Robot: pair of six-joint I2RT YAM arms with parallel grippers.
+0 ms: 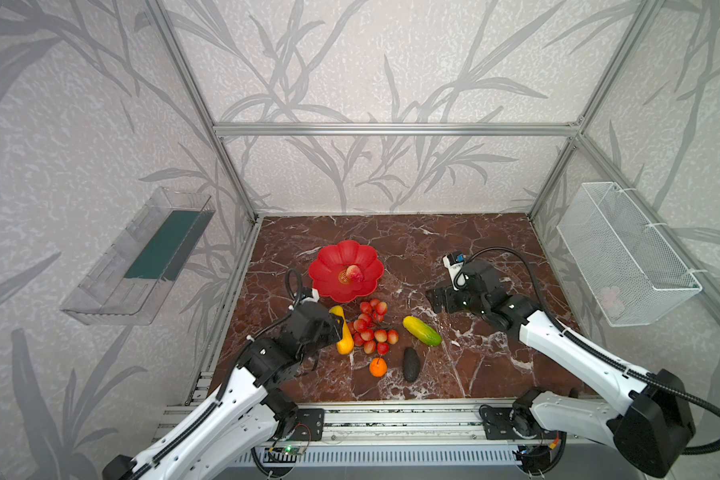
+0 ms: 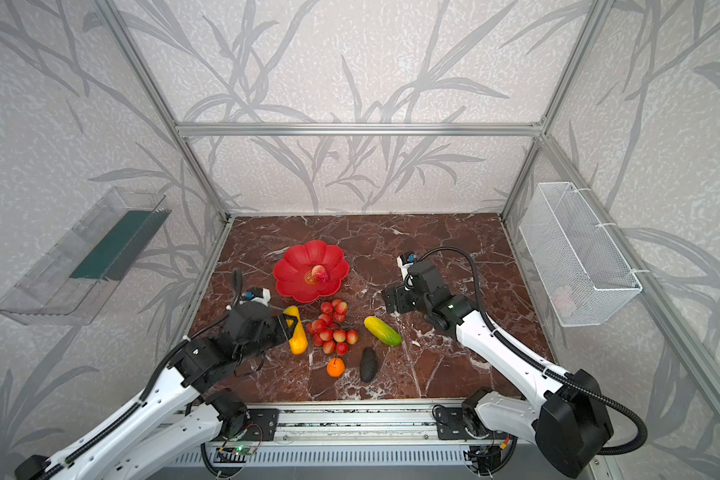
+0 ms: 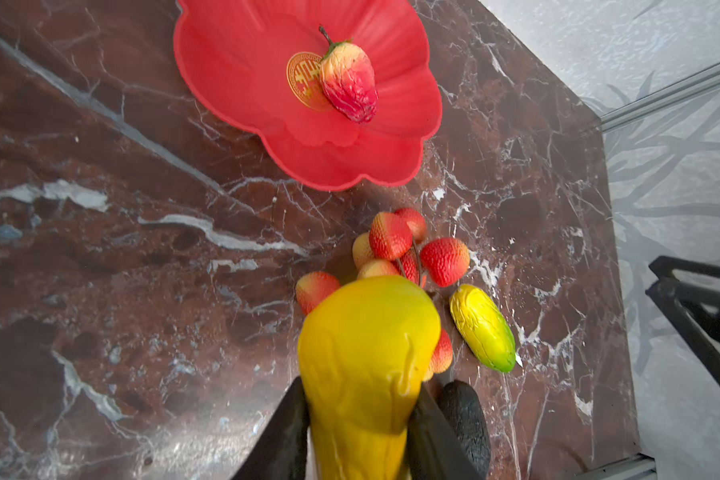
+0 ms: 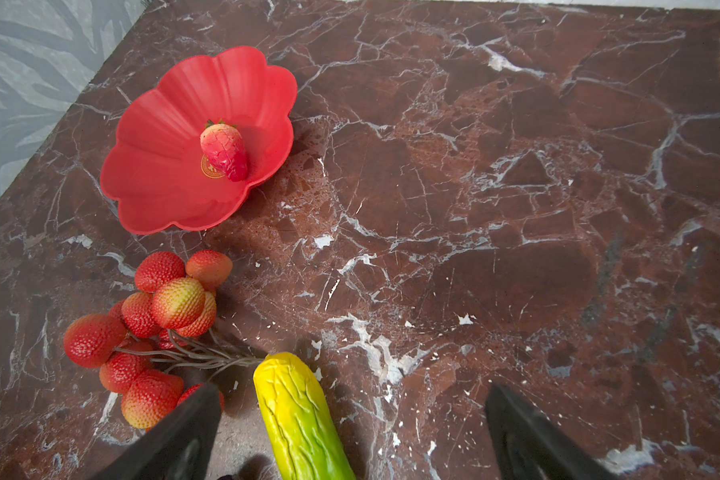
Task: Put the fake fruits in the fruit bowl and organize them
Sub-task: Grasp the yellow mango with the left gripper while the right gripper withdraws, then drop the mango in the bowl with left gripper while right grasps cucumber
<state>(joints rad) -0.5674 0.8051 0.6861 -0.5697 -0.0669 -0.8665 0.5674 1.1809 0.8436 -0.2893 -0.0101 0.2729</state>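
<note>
In both top views the red fruit bowl (image 1: 346, 271) sits left of centre on the marble tabletop (image 1: 474, 365), with a pink-red strawberry-like fruit (image 1: 354, 272) lying at its middle beside the gold emblem (image 1: 344, 276). Just below the bowl the left gripper (image 1: 338, 328) is clamped on the yellow-orange fruit (image 1: 344, 336), which is held in the air beside the red cherry cluster (image 1: 371, 328) in the view. Right of the cluster rests the yellow-green fruit (image 1: 422, 331); below lie the small orange (image 1: 378, 367) and the dark avocado (image 1: 410, 364). The right gripper (image 2: 391, 300) hangs right of centre, well apart from the fruit, jaws spread wide.

In the left wrist view the yellow-orange fruit (image 3: 366, 365) fills the lower middle, pinched between two black fingers (image 3: 285, 432). The cherry cluster (image 3: 408, 249) shows behind it, the yellow-green fruit (image 3: 483, 328) to the right, the avocado (image 3: 466, 419) at lower right. The bowl (image 3: 242, 66) occupies the top, the strawberry-like fruit (image 3: 348, 81) partly covering the emblem (image 3: 302, 77).

In the right wrist view the two fingers (image 4: 175, 436) stand far apart at the bottom edge, holding nothing. The yellow-green fruit (image 4: 300, 415) lies between them, nearer the left one. The cherry cluster (image 4: 150, 328) is at lower left, the bowl (image 4: 159, 137) at upper left with the strawberry-like fruit (image 4: 224, 150) inside.
</note>
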